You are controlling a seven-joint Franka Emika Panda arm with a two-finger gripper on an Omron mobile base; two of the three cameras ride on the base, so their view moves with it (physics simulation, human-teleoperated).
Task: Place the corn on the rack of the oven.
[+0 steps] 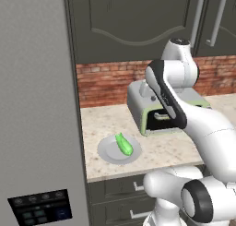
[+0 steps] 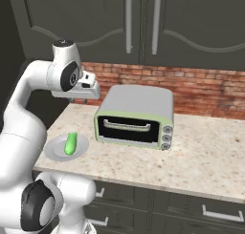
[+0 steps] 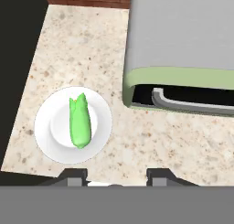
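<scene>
At the far left stands a tall flat grey panel (image 1: 41, 105) with a dark control strip (image 1: 40, 209) low on it, carrying round knobs and a small display; this looks to be the front of the wall oven, though its door, cavity and rack cannot be made out from here. Just right of it begins a speckled beige stone worktop (image 2: 201, 156) backed by red brick (image 2: 201, 90), with dark cabinets above and drawers below. Near the worktop's left front corner sits a round white plate (image 3: 45, 145), and lying flat across its middle is the small bright green corn (image 3: 80, 122) in its husk, tapered tip toward the brick, resting loose where it can be taken from above. The white arm's gripper (image 3: 116, 176) hangs over the worktop's front, between plate and toaster oven, well clear of the corn; its two dark finger tips (image 3: 73, 176) show at the bottom of the hand view with nothing between them, so it holds nothing and sits open. Further right, close beside the plate but not touching, is a grey countertop toaster oven (image 2: 136, 116) with pale green trim, its door shut and handle across the front, three small knobs at its right. By my judgement the task has barely begun: the corn is not yet grasped.
</scene>
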